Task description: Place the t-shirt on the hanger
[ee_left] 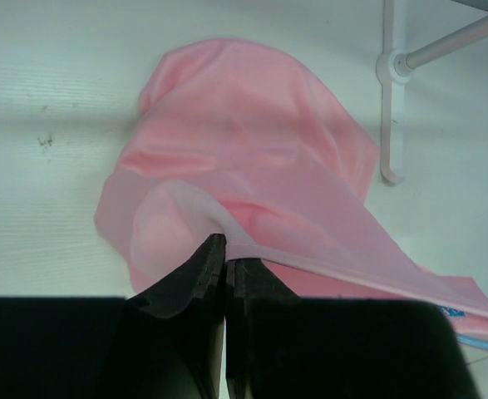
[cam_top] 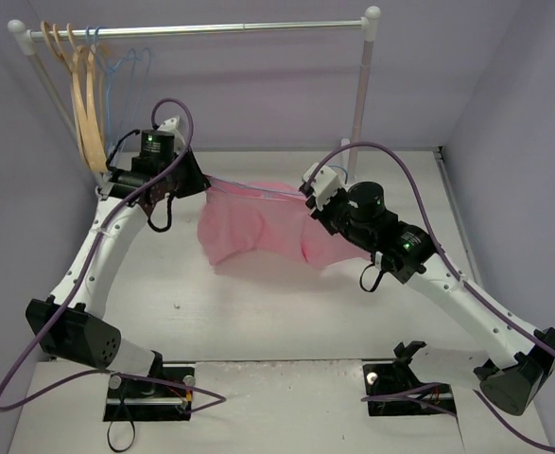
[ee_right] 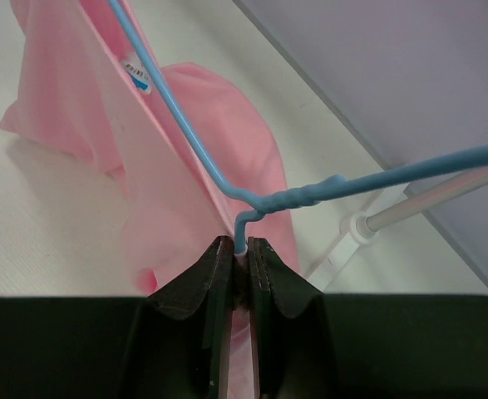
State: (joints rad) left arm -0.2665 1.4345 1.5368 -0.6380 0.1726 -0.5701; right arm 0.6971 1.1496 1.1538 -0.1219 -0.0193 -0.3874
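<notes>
Pink t-shirt (cam_top: 258,225) held up off the table (cam_top: 258,303), stretched between two grippers.
Pressed together on a fold of the cloth, left gripper (ee_left: 225,249); pinching the light-blue wire hanger (ee_right: 185,125) just below its twisted neck, right gripper (ee_right: 240,246) (white label (ee_right: 135,68) beside the wire, wire lying against the pink cloth).
</notes>
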